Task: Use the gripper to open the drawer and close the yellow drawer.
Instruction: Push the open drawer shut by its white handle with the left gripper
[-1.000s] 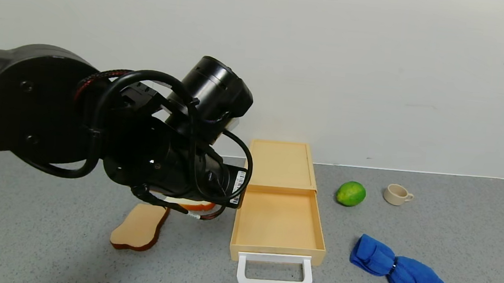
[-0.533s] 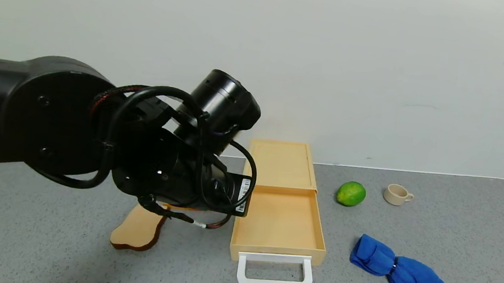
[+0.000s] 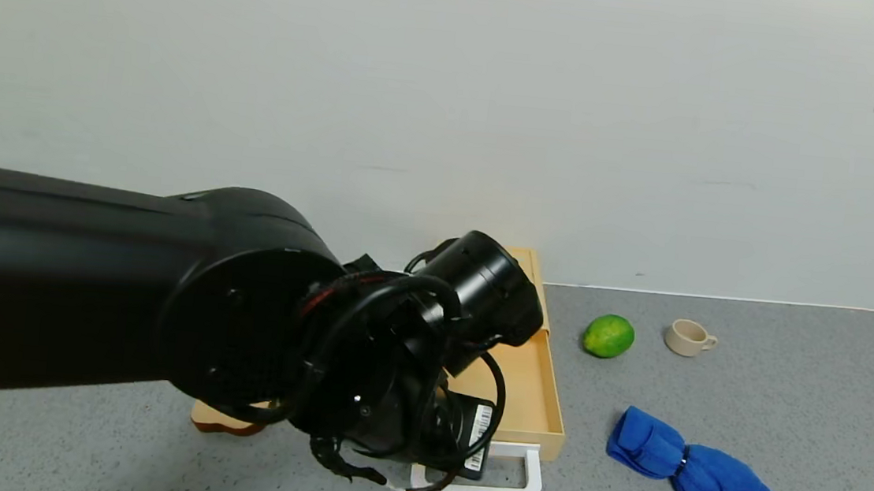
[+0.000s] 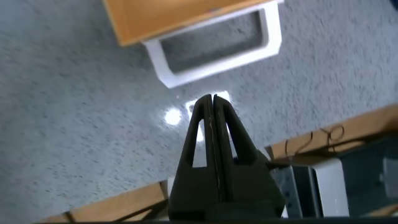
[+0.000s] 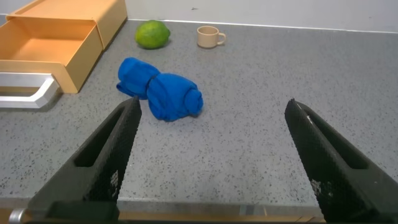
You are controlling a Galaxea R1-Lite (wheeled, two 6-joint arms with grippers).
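Observation:
The pale yellow drawer stands pulled out of its box, and my left arm covers most of it in the head view. Its white loop handle lies at the front. My left gripper is shut and empty. It hovers over bare tabletop just in front of the handle, not touching it. The gripper's body with the barcode label sits over the handle's left part. My right gripper is open and empty, held up near the table's front edge, right of the drawer.
A green lime and a small beige cup sit right of the drawer near the wall. A blue cloth lies at the front right. A bread slice peeks out under my left arm.
My left arm has swung down and to the right towards the table's front, now covering the bread and most of the drawer. The drawer stays pulled out.

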